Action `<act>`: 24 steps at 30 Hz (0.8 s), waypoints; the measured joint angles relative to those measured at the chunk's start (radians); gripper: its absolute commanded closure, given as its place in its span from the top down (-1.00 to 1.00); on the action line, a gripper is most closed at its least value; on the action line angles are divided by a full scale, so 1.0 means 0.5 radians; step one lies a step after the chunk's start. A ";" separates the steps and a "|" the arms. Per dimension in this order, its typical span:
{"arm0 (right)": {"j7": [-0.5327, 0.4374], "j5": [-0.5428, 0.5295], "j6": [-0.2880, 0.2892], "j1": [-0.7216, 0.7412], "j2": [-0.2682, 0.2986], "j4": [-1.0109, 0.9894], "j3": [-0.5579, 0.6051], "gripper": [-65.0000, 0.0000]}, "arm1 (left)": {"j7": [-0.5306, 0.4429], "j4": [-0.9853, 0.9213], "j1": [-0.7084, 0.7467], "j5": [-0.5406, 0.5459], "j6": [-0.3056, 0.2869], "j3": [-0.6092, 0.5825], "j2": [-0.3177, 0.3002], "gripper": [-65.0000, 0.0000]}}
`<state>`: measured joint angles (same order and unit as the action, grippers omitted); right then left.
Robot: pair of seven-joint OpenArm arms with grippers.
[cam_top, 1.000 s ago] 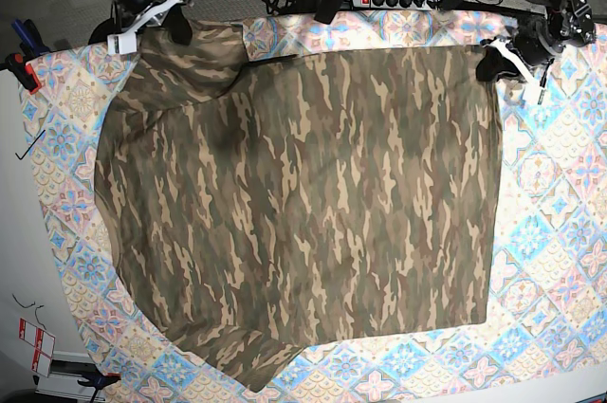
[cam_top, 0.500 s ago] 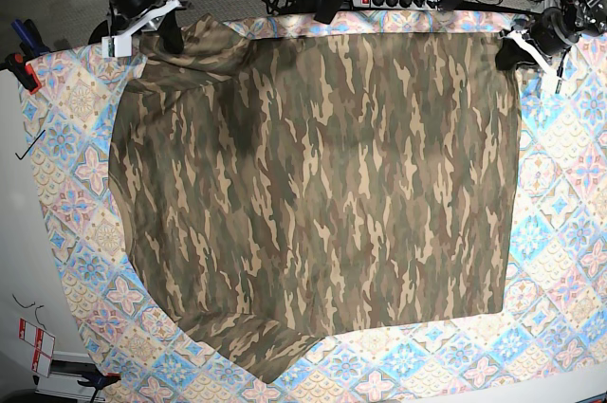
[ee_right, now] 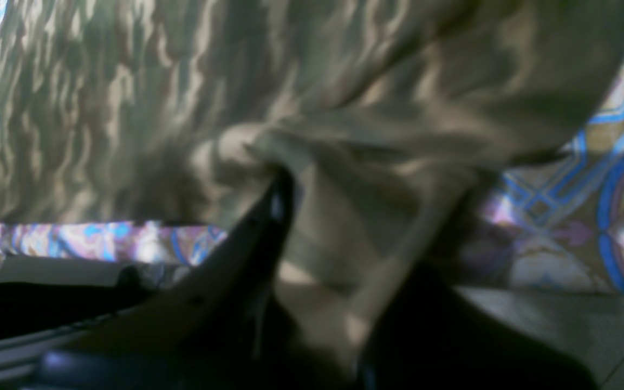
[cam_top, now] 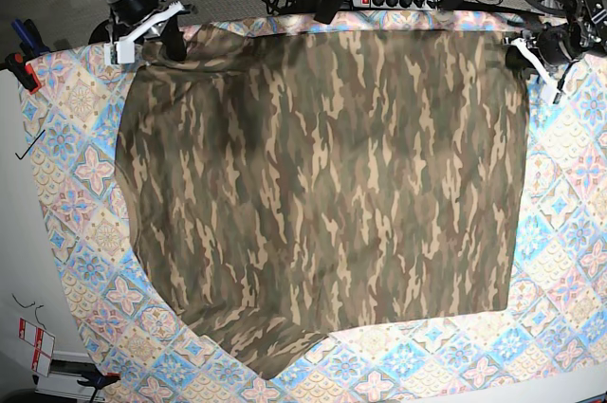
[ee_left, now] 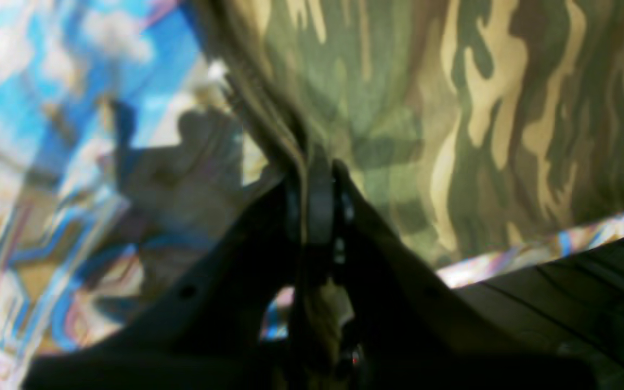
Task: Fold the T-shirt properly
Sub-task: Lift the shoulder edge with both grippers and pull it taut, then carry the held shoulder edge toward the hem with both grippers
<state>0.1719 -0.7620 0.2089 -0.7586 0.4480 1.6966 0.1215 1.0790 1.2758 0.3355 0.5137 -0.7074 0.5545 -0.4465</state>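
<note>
Both claws have dragged the cloth toward the far edge since 1 second ago. My left claw (cam_top: 520,50) is clamped on the T-shirt (cam_top: 322,194) corner, my right claw (cam_top: 173,31) pinching its bunched opposite corner. It lies spread flat on the patterned tabletop (cam_top: 560,261).

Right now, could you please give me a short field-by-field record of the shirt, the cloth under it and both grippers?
garment: camouflage T-shirt, spread over most of the table
surface: pastel patterned tablecloth, visible around the shirt
left gripper: shut on the T-shirt's far corner
right gripper: shut on bunched fabric at the other far corner
folds: none made yet
</note>
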 measured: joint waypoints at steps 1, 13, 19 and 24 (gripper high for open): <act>-0.002 0.000 -0.001 -0.002 0.002 0.001 -0.024 -0.99 | 0.056 0.001 -0.024 -0.021 0.000 0.001 0.001 -1.00; 0.423 0.005 0.018 0.260 0.013 0.146 -0.211 -0.99 | 0.268 -0.003 -0.243 -0.041 0.007 -0.001 0.008 -1.00; 0.676 0.005 0.030 0.330 0.002 0.164 -0.320 -0.99 | 0.334 -0.003 -0.358 -0.108 0.005 -0.002 0.014 -1.00; 0.739 -0.002 0.029 0.455 0.002 0.169 -0.328 -0.99 | 0.322 -0.003 -0.450 -0.146 0.006 -0.002 0.021 -1.00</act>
<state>0.5411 -0.7631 0.2234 -0.5308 0.4492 1.7809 -0.0425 1.2400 1.2743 0.1104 0.4408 -0.7044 0.5537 -0.4358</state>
